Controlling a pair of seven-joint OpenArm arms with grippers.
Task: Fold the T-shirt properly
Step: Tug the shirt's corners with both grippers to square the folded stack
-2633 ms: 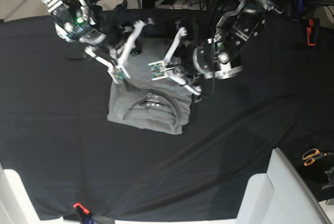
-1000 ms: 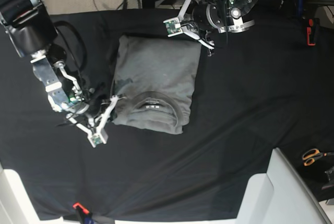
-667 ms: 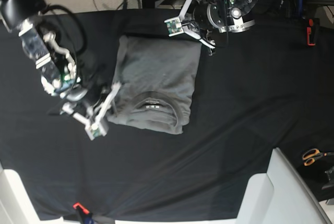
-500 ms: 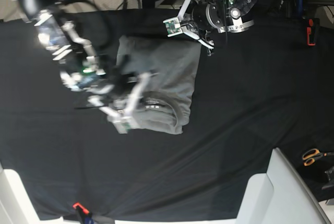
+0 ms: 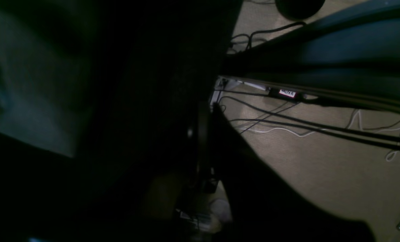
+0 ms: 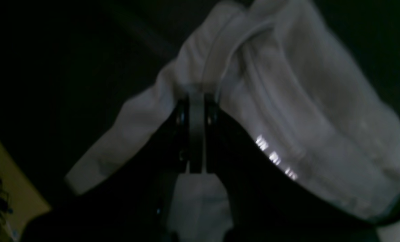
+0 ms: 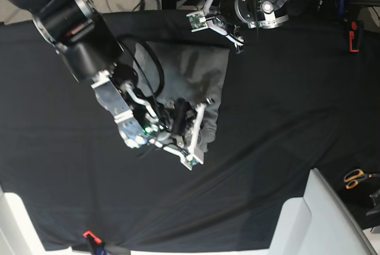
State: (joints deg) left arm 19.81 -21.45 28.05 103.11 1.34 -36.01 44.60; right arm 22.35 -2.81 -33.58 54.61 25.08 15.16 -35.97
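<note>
The grey T-shirt [image 7: 205,68] lies on the black table cloth [image 7: 285,106], and my right arm covers its left and near parts. My right gripper [image 7: 180,110] hovers over the shirt's near half. In the right wrist view its jaws [image 6: 196,101] are shut and empty above the T-shirt [image 6: 287,111], collar ribbing beside them. My left gripper [image 7: 218,26] sits shut at the shirt's far right corner by the table's back edge. The left wrist view is dark: the gripper [image 5: 203,134] looks shut with nothing seen in it, and a patch of T-shirt [image 5: 25,84] shows at left.
Orange scissors [image 7: 356,178] lie at the right edge. A white bin [image 7: 314,213] stands at the near right. A red tool [image 7: 353,35] lies far right, and a small orange clip [image 7: 89,235] sits at the front edge. Cables [image 5: 287,124] run on the floor behind the table.
My right arm has swung from the shirt's left side rightward across it, carrying nothing. The left arm has pulled back from over the shirt to the back edge.
</note>
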